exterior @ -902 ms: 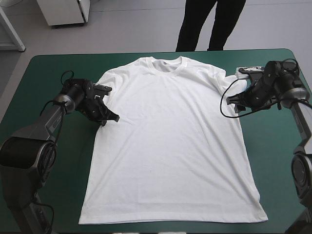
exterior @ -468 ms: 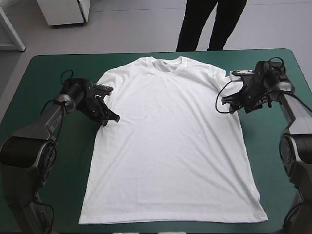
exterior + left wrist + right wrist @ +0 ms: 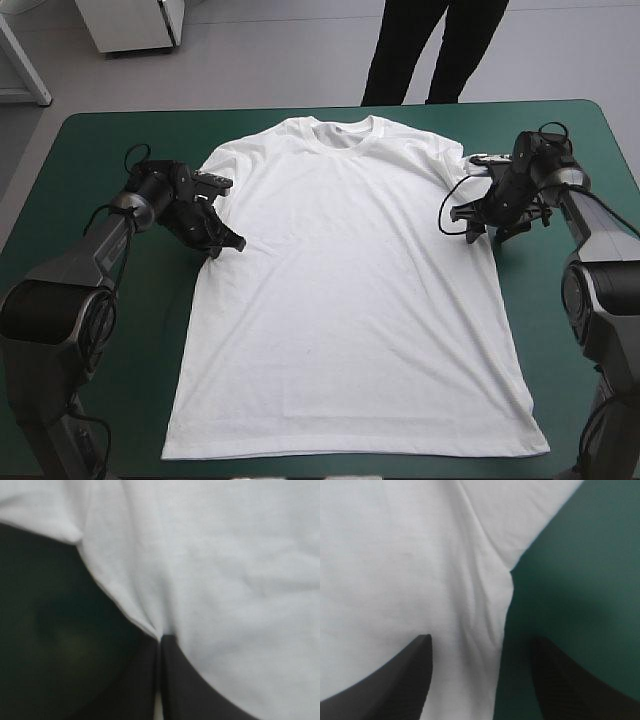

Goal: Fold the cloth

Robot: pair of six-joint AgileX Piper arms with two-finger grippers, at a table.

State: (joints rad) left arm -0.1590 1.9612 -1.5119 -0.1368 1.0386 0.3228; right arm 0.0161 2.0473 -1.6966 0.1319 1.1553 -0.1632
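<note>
**T-shirt flat, one gripper clenched, one released**

From the high view we see the T-shirt [image 3: 350, 290] spread flat on the teal-green desk [image 3: 100, 130]. Its collar lies toward the far edge and its hem close to the near edge. The left gripper [image 3: 228, 243] touches the T-shirt's left side edge, just under the sleeve. The right gripper [image 3: 462, 215] sits at the matching spot on the right side edge, low over the cloth.

In the left wrist view we find the left gripper [image 3: 160, 639] clenched. Its black fingers meet in one point, right where the T-shirt [image 3: 225, 555] edge bends in under the sleeve, and a white sliver shows between them. Bare desk [image 3: 45, 630] lies beside that edge.

In the right wrist view we see the right gripper [image 3: 481, 639] released, with its black fingers well apart. The T-shirt [image 3: 395, 555] side edge runs between them. One finger is over the cloth and the other over the bare desk [image 3: 580, 580]. Soft creases run ahead toward the sleeve.
</note>
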